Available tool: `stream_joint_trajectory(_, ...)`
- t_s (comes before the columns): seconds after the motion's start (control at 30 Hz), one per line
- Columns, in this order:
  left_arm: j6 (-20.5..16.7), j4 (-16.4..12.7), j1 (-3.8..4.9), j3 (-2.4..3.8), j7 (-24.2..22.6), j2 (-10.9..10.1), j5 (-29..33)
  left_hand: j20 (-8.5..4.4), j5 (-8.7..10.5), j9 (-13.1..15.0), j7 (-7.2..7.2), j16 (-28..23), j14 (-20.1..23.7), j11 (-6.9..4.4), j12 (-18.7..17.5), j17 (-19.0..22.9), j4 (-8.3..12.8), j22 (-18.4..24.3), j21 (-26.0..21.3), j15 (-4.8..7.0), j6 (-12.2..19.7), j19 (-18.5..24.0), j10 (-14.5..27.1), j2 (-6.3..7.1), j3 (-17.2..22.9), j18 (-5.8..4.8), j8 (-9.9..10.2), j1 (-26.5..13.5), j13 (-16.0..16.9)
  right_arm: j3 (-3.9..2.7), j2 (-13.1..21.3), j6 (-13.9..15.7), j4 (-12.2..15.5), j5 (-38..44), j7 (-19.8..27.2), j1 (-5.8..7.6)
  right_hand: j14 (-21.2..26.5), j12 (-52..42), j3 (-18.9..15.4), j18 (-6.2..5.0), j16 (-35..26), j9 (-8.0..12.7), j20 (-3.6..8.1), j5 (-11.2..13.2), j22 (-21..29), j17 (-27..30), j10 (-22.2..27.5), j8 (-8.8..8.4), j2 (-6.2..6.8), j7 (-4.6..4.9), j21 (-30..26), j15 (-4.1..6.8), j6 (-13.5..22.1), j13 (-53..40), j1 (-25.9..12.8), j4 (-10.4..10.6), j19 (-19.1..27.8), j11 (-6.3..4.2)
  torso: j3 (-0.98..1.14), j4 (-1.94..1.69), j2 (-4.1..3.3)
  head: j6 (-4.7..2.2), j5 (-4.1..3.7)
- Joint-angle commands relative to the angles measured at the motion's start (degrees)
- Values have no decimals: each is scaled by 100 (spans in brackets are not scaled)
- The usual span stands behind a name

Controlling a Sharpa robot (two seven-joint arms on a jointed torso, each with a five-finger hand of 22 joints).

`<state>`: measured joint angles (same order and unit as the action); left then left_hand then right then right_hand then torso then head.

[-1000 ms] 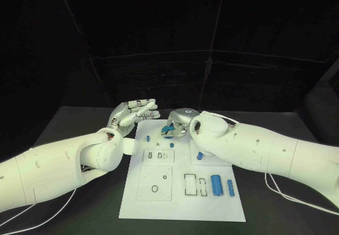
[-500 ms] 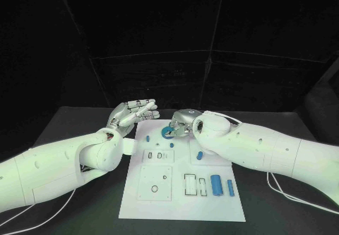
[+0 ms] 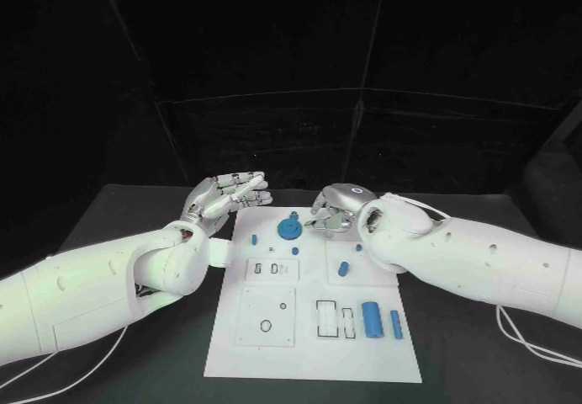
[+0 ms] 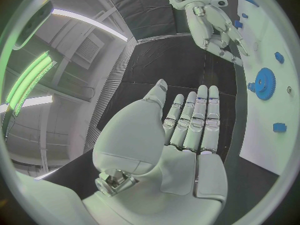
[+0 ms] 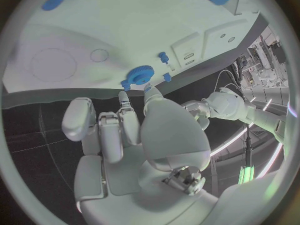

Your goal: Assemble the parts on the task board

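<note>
the blue gear (image 3: 288,228) lies flat on the white board (image 3: 313,353) near its far end, free of both hands. the right hand (image 3: 336,207) hovers just beside it, fingers slightly apart and empty. the left hand (image 3: 227,193) is raised off the board's far left corner, fingers straight, side by side, holding nothing.

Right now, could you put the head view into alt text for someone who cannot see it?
Two white robot arms reach over a white task board on a black table; the right hand hovers beside a blue gear lying on the board's far end. The left hand is held open off the board's left edge, and more small blue parts lie nearer the camera.
</note>
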<state>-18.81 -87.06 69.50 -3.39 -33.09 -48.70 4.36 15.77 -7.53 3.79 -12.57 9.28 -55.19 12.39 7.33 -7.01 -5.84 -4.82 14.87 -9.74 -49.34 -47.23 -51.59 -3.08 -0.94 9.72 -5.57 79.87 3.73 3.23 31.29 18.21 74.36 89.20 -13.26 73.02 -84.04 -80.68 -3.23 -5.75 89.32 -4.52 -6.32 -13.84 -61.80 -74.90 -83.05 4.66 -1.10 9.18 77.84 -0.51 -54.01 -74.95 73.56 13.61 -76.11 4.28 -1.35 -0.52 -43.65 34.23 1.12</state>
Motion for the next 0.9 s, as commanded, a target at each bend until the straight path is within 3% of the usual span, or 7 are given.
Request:
stream_joint_trajectory(0.03,83,10,10,5,-43,-15,-11,8,7,-7,-285,-12,12,3,-12,0,33,8,-21,-5,50,-20,35,-47,-12,66,39,-28,-8,-6,352,505,215,-930,608,39,-564,-31,14,57,22,-7,9,63,-27,-1364,-57,27,24,-10,29,45,-63,-613,168,-118,-44,-6,-5,21,9,-17,-18)
stream_joint_trajectory(0.1,85,21,10,5,-45,-22,-11,8,7,-7,-285,-12,12,3,-12,0,33,9,-21,-5,50,-20,35,-47,-12,66,39,-28,-8,-5,613,363,302,-1369,955,62,-554,-33,63,53,8,-11,22,144,-6,-1324,-58,41,75,-20,18,59,-113,-620,439,-320,-28,-20,-5,40,20,-20,-24)
stream_joint_trajectory(0.17,84,37,10,5,-46,-23,-11,8,7,-7,-285,-12,11,2,-11,0,34,9,-21,-4,50,-20,35,-46,-13,66,39,-28,-8,-4,941,138,359,-1908,1422,82,-535,-5,220,33,-20,-14,43,227,107,-1243,-29,62,131,-21,-41,81,-186,-605,986,-720,48,-30,-1,60,32,-28,-36)
stream_joint_trajectory(0.27,86,55,10,4,-45,-18,-11,8,7,-7,-284,-11,9,2,-10,0,35,9,-21,-4,49,-21,34,-45,-13,66,38,-28,-8,-2,1225,-50,352,-2279,1785,93,-526,33,324,24,-34,1,53,-34,163,-1208,7,46,193,-25,-74,84,-203,-583,1260,-955,95,-39,12,90,44,-31,-46)
stream_joint_trajectory(0.47,99,92,9,3,-44,11,-10,8,7,-7,-284,-11,9,2,-10,-1,35,9,-21,-4,49,-22,34,-45,-13,66,38,-28,-8,3,1597,-196,217,-2634,2091,97,-531,98,421,26,-30,50,42,-515,167,-1225,59,-51,299,20,-80,63,-102,-536,1342,-1132,112,-9,36,99,33,-60,-139)
stream_joint_trajectory(0.63,112,131,8,3,-42,37,-10,8,8,-6,-282,-9,3,0,-8,-2,38,10,-21,-2,47,-24,31,-42,-15,67,37,-28,-7,5,1673,-203,36,-2623,2123,78,-534,108,443,30,-25,71,18,-497,139,-1238,65,-104,353,35,-65,39,38,-528,1307,-1187,100,13,24,78,29,-70,-211)
stream_joint_trajectory(0.9,132,174,2,2,-38,86,-10,8,8,-6,-282,-9,3,0,-8,-2,38,10,-21,-2,47,-24,31,-42,-15,67,37,-28,-7,8,1601,-204,-272,-2476,2088,24,-540,128,456,32,-17,83,-4,-391,115,-1262,81,-115,395,59,-50,19,441,-510,1185,-1235,90,35,13,51,21,-61,-225)
